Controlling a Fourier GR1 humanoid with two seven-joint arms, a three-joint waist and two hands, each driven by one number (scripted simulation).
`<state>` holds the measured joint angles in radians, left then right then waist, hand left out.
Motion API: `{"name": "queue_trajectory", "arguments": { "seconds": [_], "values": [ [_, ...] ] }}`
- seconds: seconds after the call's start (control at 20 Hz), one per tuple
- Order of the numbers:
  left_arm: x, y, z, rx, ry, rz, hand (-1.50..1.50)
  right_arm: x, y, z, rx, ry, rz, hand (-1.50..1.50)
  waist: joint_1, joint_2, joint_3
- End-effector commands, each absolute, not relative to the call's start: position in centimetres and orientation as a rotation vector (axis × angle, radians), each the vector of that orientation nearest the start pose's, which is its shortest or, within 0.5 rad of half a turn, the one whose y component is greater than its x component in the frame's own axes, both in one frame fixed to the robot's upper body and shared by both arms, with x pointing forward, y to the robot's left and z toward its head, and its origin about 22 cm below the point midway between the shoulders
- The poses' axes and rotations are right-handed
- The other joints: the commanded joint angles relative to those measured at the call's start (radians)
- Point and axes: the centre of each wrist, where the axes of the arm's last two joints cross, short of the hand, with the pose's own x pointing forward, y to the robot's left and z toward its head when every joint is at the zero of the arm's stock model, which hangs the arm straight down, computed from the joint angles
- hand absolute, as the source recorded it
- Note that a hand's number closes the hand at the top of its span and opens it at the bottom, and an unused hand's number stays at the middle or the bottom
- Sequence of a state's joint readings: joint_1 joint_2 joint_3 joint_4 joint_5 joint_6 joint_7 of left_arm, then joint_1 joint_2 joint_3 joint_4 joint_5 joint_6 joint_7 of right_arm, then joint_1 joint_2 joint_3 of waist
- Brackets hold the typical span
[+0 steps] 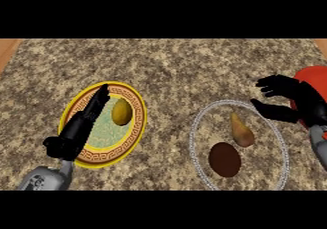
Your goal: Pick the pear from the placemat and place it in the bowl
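Right hand (285,87): open, fingers and thumb spread apart like a claw, nothing between them. It hung at the right edge of the view, over the near rim of the red bowl (316,75).

Pear (242,130): lay on its side on the round, pale-rimmed placemat (192,134), narrow end pointing away from me. It was not lifted and not touched. It sat below and to the left of my right thumb, near it but apart. A dark brown oval thing (225,159) lay just beside the pear on the same mat, on the side nearer me.

Judgement: the bowl stood close to the mat on my right, so the right hand was the natural one for the carry. The spread fingers suited coming down around the pear's body.

Left hand (83,123): open, fingers straight, laid across the yellow-rimmed plate (136,129) beside a yellow fruit (121,112). It held nothing and was well apart from the pear. I judged it idle for this job.
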<state>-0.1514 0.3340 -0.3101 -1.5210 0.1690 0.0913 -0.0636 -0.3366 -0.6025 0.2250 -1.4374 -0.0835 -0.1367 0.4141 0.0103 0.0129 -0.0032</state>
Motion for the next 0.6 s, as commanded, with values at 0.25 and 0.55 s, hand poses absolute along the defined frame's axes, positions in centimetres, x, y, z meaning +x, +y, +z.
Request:
{"name": "queue_trajectory", "arguments": {
  "seconds": [0.25,0.55],
  "values": [
    [26.5,19.0,3.3,-0.188,-1.594,-0.398,0.0,34.8,-24.6,8.4,-0.616,-1.055,0.805,-1.5,0.022,-0.009,0.003],
    [27.5,18.8,3.7,-0.19,-1.599,-0.438,0.0,37.9,-24.4,11.6,-0.67,-0.645,1.127,-1.5,0.051,-0.001,0.0]
  ]
}}
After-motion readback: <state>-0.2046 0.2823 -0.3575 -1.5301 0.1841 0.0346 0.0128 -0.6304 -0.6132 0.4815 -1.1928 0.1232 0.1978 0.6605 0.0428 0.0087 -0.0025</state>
